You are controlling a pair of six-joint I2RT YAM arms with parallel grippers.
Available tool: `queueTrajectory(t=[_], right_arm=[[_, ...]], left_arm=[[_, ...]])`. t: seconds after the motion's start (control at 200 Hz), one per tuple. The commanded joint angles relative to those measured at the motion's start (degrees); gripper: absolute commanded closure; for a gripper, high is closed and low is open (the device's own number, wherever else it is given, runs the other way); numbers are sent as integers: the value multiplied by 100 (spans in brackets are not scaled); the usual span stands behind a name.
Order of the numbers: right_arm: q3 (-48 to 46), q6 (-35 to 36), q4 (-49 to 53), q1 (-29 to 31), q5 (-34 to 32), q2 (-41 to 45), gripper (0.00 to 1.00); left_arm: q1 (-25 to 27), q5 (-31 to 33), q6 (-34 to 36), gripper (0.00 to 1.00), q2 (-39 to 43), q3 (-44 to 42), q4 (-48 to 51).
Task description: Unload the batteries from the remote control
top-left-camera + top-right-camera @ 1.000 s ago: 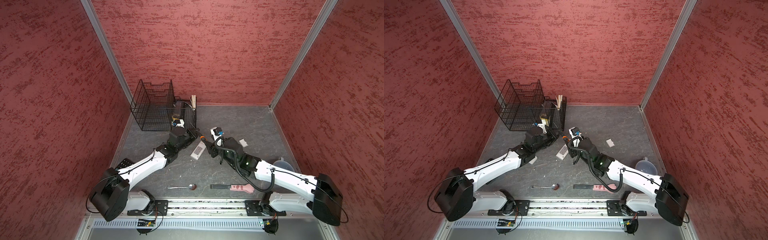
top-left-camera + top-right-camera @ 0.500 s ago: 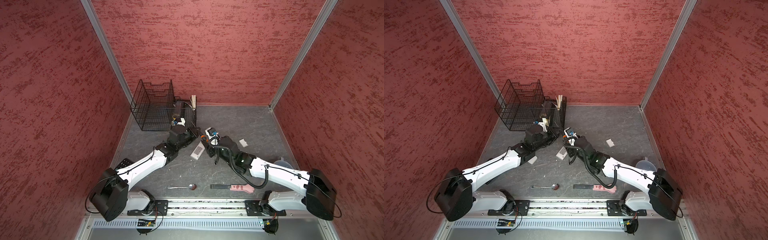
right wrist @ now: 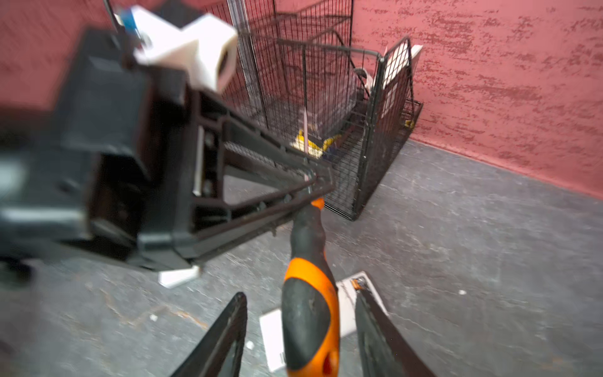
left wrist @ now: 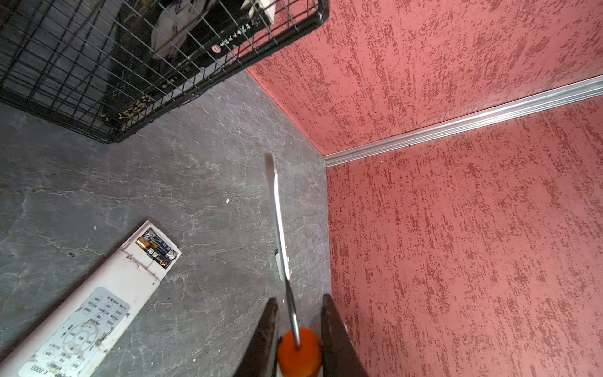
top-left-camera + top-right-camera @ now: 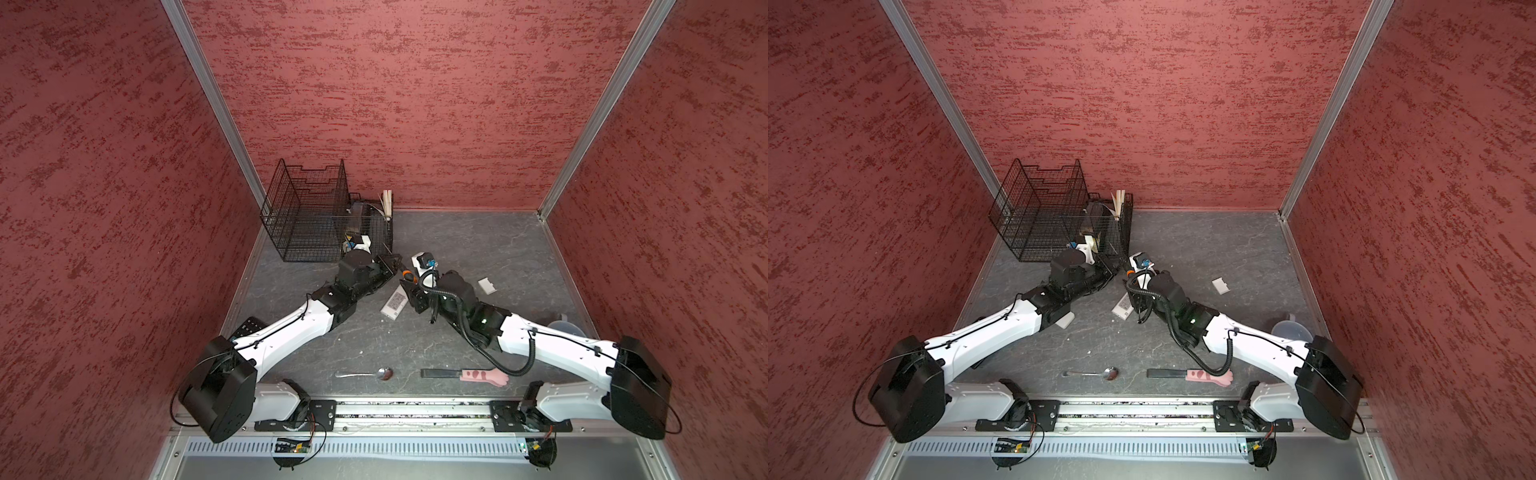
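Note:
A white remote control point(image 4: 98, 293) lies face down on the grey floor, seen in both top views point(image 5: 394, 303) point(image 5: 1124, 306). Its end compartment is open, with the batteries point(image 4: 158, 249) inside. My left gripper point(image 4: 299, 298) point(image 5: 392, 264) is shut on the orange collar of a screwdriver point(image 4: 298, 352), whose metal shaft points out past the jaws above the floor. My right gripper point(image 3: 301, 293) point(image 5: 409, 286) is open, with a jaw on each side of the orange-and-black handle point(image 3: 310, 313) and a gap on both sides. The remote lies just below that handle.
A black wire basket point(image 5: 316, 216) holding several items stands at the back left, close to both grippers. A small white cover point(image 5: 487, 285) lies to the right. Along the front lie a spoon point(image 5: 365, 374) and a pink-handled knife point(image 5: 465, 375). A clear cup point(image 5: 565, 328) shows behind the right arm.
My right gripper has moved a little left and back, towards the left gripper, and now has the screwdriver handle between its jaws. The left arm has hardly moved.

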State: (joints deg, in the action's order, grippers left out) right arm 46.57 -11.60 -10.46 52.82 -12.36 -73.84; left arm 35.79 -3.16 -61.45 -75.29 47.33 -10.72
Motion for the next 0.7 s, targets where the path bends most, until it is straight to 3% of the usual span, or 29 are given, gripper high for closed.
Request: queueTrajectory(t=[0.0,0.165,0.391,0.696], right_arm=[[-192,-1276,-513,12,204,322,45],[-534,-2451,-1399,12,307,388,44],[-917,-3843,-2364,14,-154,312,43],[-1067,-4512,-2672,-26,-206,143,44]], left_arm=[[13,-70,37,100,130,-76,-309],[33,-86,-5,100,130,-131,-483],[59,-81,-63,100,159,-216,-712],[77,-37,-35,100,273,-266,-760]])
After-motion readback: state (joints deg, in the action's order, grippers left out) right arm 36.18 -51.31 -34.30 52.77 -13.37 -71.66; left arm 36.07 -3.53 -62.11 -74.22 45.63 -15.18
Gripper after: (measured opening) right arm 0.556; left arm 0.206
